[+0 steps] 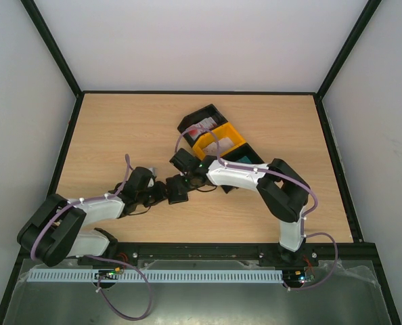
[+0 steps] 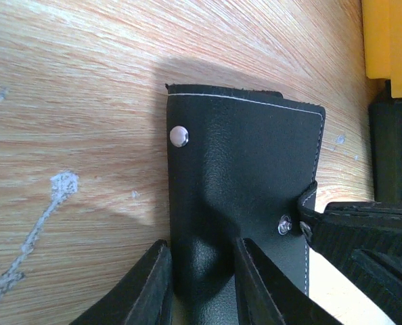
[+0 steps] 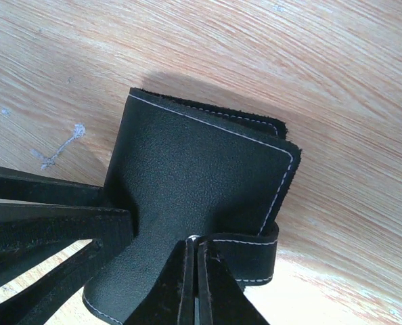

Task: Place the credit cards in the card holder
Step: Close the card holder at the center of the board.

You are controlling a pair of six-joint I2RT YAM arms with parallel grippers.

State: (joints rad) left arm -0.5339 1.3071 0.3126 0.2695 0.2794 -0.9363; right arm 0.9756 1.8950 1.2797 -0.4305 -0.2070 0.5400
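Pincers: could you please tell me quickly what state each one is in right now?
Left pincer: closed on the card holder, gripping it at one end.
Right pincer: shut, pinching the card holder's strap.

Light wooden table [image 1: 120, 128], faintly scuffed. Black tray [image 1: 194, 119], yellow tray [image 1: 222, 137], second black tray [image 1: 254, 153]: touching, in a diagonal row right of centre. White wall [image 1: 201, 40] behind.

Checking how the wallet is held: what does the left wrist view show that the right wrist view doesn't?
Only left wrist: two metal snaps on the card holder, the yellow tray, a black tray's edge. Both: the right gripper's closed tips clamping the strap, the holder, the left gripper gripping it, the wooden table.
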